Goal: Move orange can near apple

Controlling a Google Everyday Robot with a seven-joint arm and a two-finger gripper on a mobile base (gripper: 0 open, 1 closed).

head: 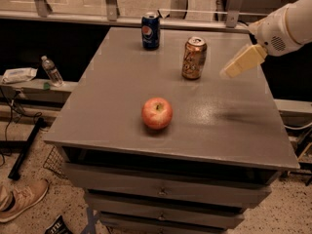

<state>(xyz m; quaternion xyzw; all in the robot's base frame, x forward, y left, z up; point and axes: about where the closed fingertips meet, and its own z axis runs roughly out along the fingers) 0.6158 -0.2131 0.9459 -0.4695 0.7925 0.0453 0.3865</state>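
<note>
Hovering over the table [122, 106], the gripper [240, 62] is pointed at the orange can [194, 58], judged a side approach. Nothing is held; aperture cannot be told. Can is stood upright just beside it, apple [157, 113] well beyond.

Shiny orange can [194, 58], matt plastic hand [229, 72] beside

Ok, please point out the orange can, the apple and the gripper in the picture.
orange can [194, 58], camera view, middle of its side wall.
apple [157, 113], camera view, middle of its red skin.
gripper [231, 70], camera view, near its pale tip, in the air, image-right of the orange can.
</note>
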